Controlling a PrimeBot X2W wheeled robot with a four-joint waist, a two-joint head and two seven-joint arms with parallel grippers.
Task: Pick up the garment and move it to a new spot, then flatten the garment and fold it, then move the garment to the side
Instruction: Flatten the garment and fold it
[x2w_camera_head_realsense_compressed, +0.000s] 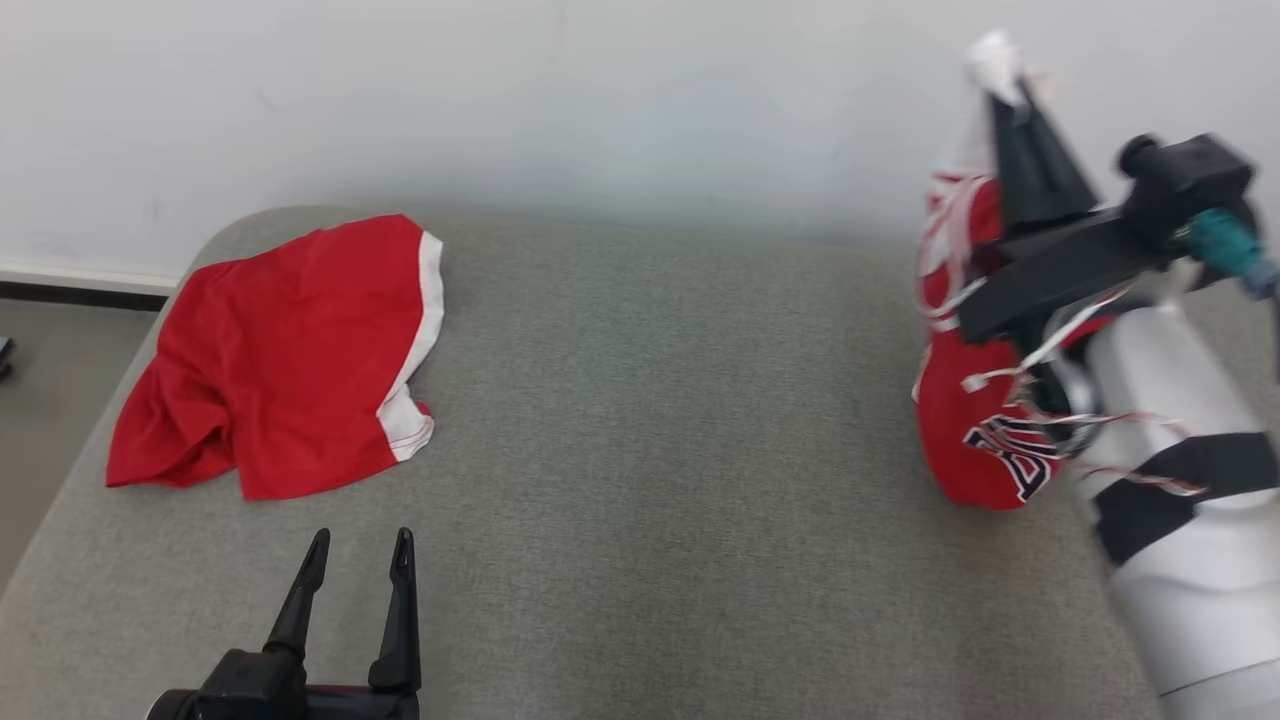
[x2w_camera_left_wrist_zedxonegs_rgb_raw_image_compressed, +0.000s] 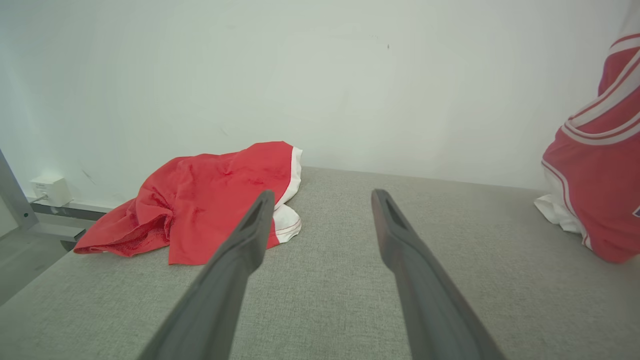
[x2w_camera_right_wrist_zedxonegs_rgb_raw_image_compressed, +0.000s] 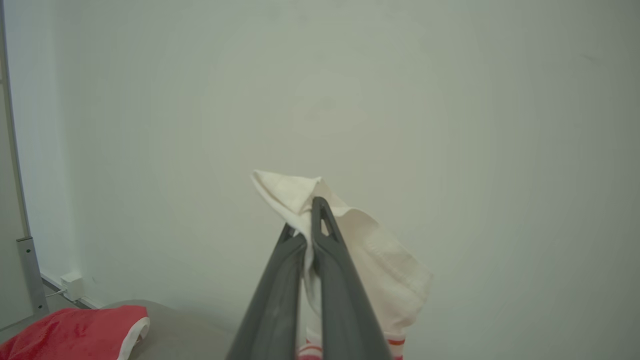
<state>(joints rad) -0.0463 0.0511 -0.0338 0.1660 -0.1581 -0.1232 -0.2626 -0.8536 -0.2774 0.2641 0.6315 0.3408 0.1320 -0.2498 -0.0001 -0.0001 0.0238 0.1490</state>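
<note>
Under the right gripper (x2w_camera_head_realsense_compressed: 1005, 100), clenched on the white edge of the hanging garment (x2w_camera_head_realsense_compressed: 975, 440) (lower end seemingly brushing the grey cushion (x2w_camera_head_realsense_compressed: 680, 420)), hold the pinch firm, carry toward the released, empty left gripper (x2w_camera_head_realsense_compressed: 357, 555), and lower slowly without bunching.

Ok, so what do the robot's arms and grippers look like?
Each gripper has two long, dark, tapering fingers with a slot near the tip. The left gripper rises from a black base, the right gripper from a black bracket. The right forearm is a glossy white cylinder with a black band, and a teal connector sits by the wrist.
</note>
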